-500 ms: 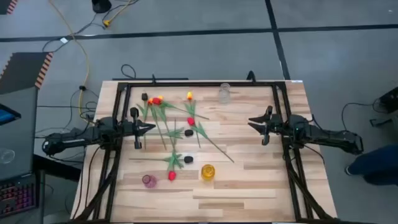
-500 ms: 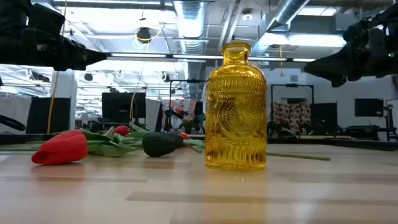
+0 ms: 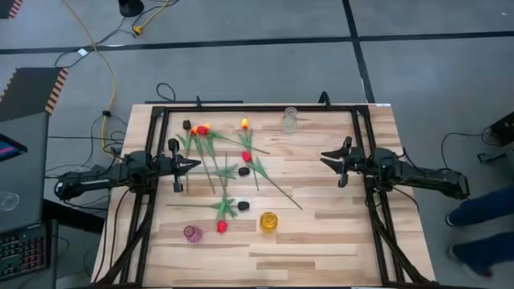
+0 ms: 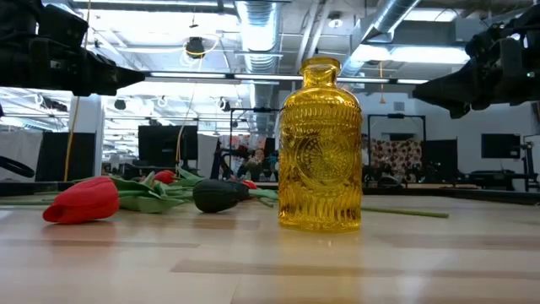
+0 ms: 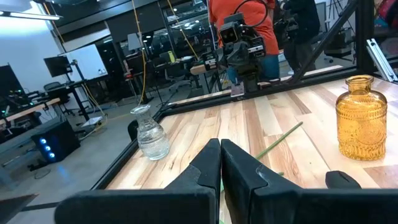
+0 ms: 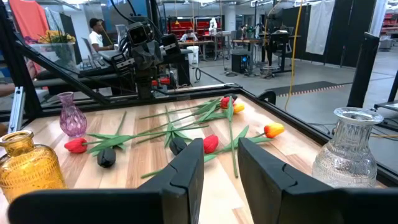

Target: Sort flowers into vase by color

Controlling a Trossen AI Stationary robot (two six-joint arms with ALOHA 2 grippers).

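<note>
Both arms were matte black, built of chunky jointed segments with black cables trailing along them. The left gripper point(image 5: 220, 163) ended in two tapered, wedge-shaped black fingers point(image 5: 202, 171). The right gripper point(image 6: 221, 165) carried two broader, flat-faced black fingers point(image 6: 186, 171). Each wrist bore a boxy black camera housing.

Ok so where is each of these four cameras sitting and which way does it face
High: overhead, straight down; both arms flank the wooden table.
Low: tabletop level, facing the ribbed amber glass vase; arms overhead.
Left wrist: looks past shut left gripper toward the clear glass vase.
Right wrist: looks past open right gripper over tulips.
Shared: both wrist views show the amber vase.
</note>
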